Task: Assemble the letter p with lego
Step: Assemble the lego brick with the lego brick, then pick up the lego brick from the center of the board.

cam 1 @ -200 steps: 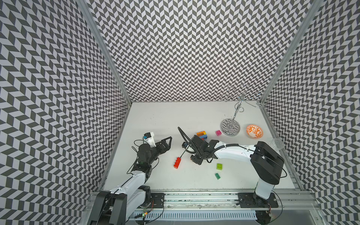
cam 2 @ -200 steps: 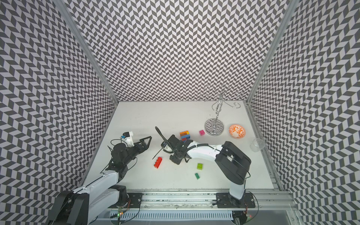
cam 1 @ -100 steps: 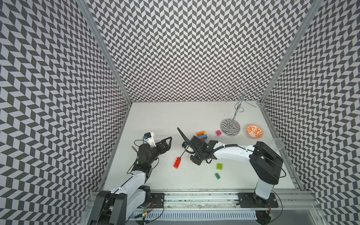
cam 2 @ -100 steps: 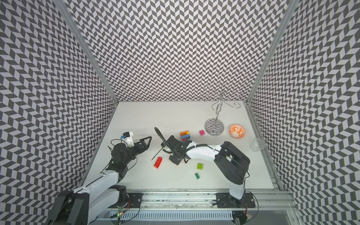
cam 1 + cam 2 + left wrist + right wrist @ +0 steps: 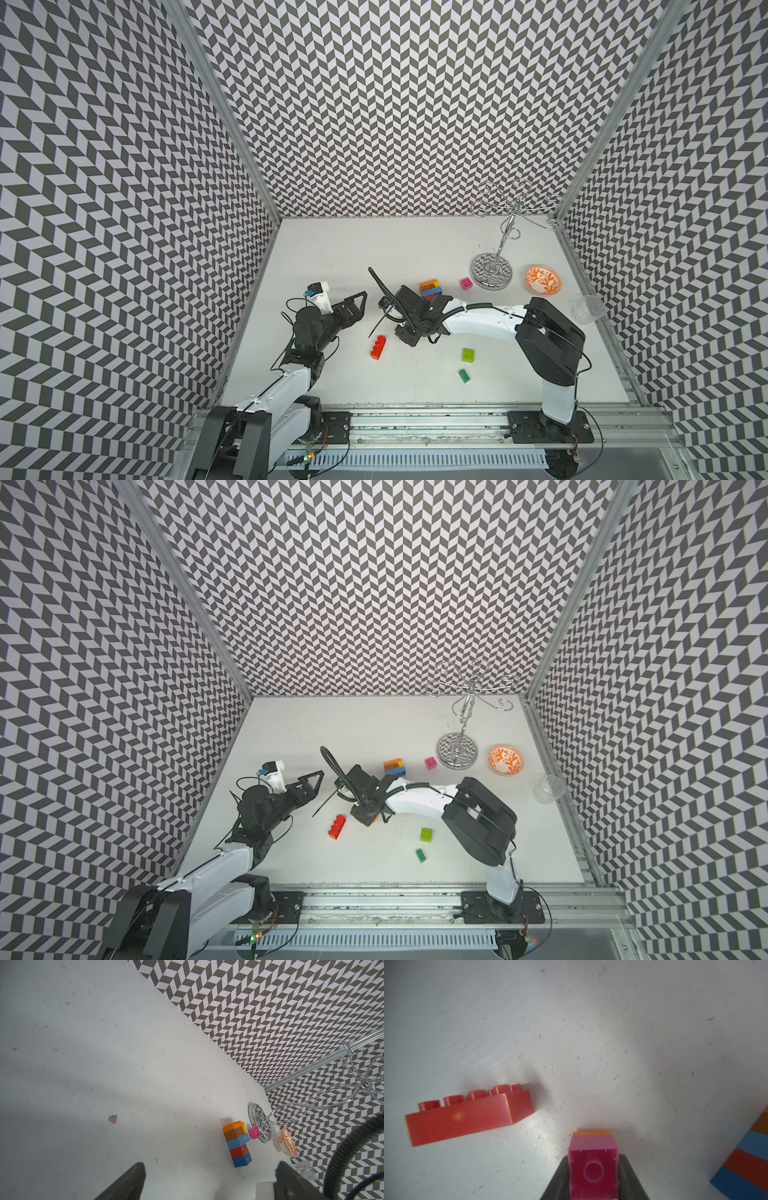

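Right pincer (image 5: 593, 1176) clamped on pink brick (image 5: 591, 1145), orange piece (image 5: 591, 1133) on its far end, hollow underside toward wrist camera, close to table (image 5: 591, 1022), near red oblong brick (image 5: 467, 1113). Left pincer (image 5: 209, 1172) gaping, empty. Nearby lies multicolour stack (image 5: 236, 1142). Bricks likely light, rigid, smooth; grip flat sidewalls, not studs.

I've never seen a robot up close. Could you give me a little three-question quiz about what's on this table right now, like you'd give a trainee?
1. True or false: the left end effector is holding a brick.
2. Pick one: the held brick in the right end effector is A green, B pink, C yellow.
3. Count: how many green-toned bricks lie loose on the table?
Key: 1 false, it is open and empty. 2 B. 3 two: the lime brick and the dark green brick.
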`<state>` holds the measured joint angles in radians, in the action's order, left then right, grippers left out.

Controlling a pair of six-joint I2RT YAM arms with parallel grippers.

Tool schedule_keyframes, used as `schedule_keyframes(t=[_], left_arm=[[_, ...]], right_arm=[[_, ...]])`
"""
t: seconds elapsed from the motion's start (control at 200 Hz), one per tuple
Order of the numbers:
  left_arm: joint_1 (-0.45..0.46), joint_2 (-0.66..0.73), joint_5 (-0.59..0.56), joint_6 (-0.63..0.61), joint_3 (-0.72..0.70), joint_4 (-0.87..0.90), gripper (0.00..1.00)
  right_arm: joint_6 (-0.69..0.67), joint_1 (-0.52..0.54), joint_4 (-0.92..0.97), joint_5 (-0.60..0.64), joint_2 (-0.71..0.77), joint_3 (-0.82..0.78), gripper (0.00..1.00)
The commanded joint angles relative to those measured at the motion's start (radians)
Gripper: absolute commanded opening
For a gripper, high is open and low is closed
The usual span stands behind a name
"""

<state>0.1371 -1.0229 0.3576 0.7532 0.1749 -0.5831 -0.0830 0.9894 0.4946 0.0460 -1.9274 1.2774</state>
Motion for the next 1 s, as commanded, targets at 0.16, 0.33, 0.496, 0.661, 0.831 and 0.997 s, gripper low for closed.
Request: schedule_keyframes(t=[0.16,0.33,0.496,0.661,0.831,0.997], left_arm=[[0.012,0.004,0.016,-0.021,0.008,-0.023,1.00],[0.051,0.034,-0.009,-0.048,0.021,0.003,1.00],[0.144,0.062,-0.076,-0.103,0.051,0.042,1.00],[0.252,0.045,-0.134,-0.155,0.083,0.052,1.00],[0.345,0.000,-0.171,-0.204,0.125,0.064,1.00],[0.402,-0.045,-0.182,-0.231,0.155,0.068,1.00]], right_arm=[[0.053,0.006,0.137,0.070,0.029,-0.009,0.59],[0.112,-0.003,0.068,0.102,0.157,-0.038,0.81],[0.222,-0.069,-0.077,0.125,0.339,-0.207,0.86],[0.340,-0.176,-0.191,0.079,0.541,-0.407,0.87],[0.433,-0.258,-0.248,0.089,0.704,-0.590,0.88],[0.480,-0.328,-0.263,0.066,0.830,-0.698,0.88]])
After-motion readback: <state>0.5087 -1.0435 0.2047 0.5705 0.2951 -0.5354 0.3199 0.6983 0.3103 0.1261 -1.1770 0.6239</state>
